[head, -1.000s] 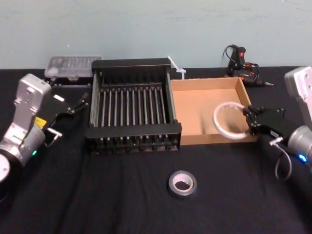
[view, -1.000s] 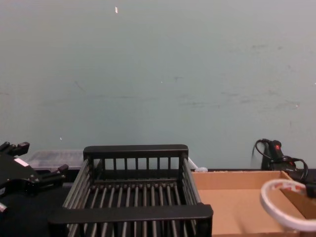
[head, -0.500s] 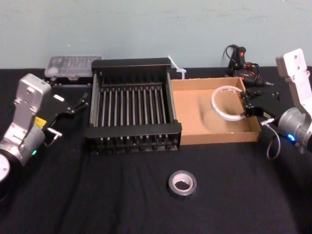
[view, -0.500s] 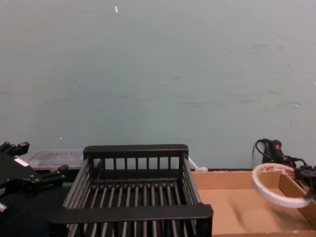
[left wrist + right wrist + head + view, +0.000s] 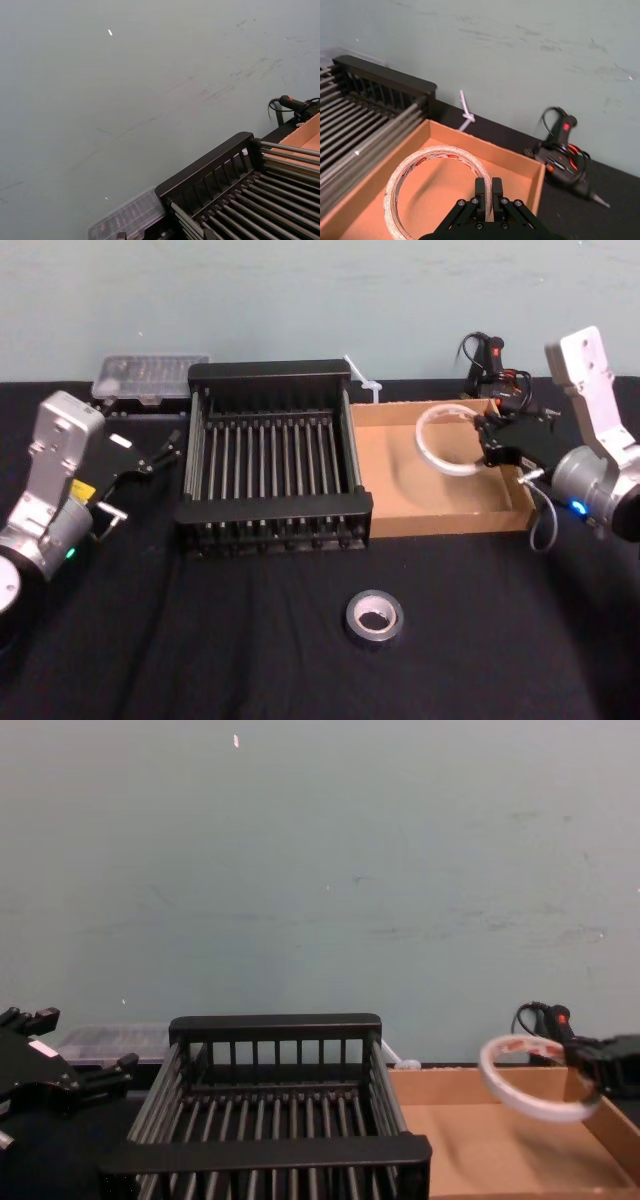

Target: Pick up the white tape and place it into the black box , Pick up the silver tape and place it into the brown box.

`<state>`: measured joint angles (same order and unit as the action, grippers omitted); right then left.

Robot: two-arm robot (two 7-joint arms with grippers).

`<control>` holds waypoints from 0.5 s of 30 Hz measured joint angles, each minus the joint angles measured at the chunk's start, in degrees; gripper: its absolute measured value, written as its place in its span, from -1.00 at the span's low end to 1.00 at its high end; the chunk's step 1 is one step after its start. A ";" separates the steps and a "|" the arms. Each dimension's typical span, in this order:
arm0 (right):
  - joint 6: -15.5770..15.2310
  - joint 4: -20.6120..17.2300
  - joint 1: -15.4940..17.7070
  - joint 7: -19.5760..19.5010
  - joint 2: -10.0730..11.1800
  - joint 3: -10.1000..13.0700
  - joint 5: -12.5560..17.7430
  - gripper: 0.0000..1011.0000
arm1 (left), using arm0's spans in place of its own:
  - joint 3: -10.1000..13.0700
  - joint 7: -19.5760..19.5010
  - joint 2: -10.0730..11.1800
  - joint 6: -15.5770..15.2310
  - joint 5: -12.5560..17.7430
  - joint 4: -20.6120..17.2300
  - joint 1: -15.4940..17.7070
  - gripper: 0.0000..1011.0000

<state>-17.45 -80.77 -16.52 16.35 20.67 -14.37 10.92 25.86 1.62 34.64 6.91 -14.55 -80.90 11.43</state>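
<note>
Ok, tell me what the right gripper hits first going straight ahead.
Probably the brown box: the right gripper, holding the white tape over the brown box, points toward its far wall; depth is unclear.

Your left arm: boxy silver-grey housing, yellow label, green light. Your right arm: matching housing, blue light, looped grey cable. Your right gripper: black, screw heads visible.
</note>
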 joint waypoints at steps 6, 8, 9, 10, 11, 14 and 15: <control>1.06 0.61 -1.99 1.73 -0.98 -1.53 -0.77 -0.84 | 0.00 0.00 0.00 0.00 0.00 0.00 0.00 0.98; 1.40 0.82 -2.71 2.34 -1.32 -2.19 -0.96 -0.84 | 0.00 0.00 0.00 0.00 0.00 0.00 0.00 0.98; 1.51 0.90 -2.96 2.55 -1.46 -2.43 -1.02 -0.84 | 0.00 0.00 0.00 0.00 0.00 0.00 0.00 0.98; 1.73 1.07 -3.39 2.96 -1.67 -2.84 -1.11 -0.84 | 0.00 0.00 0.00 0.00 0.00 0.00 0.00 0.98; 1.84 1.20 -3.66 3.20 -1.82 -3.10 -1.14 -0.84 | 0.00 0.00 0.00 0.00 0.00 0.00 0.00 0.98; 2.12 1.58 -4.44 3.89 -2.21 -3.86 -1.20 -0.84 | 0.00 0.00 0.00 0.00 0.00 0.00 0.00 0.98; 2.29 1.81 -4.89 4.29 -2.43 -4.37 -1.22 -0.84 | 0.00 0.00 0.00 0.00 0.00 0.00 0.00 0.98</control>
<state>-15.15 -78.96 -21.41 20.64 18.24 -18.75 9.70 25.86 1.62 34.65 6.91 -14.55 -80.90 11.43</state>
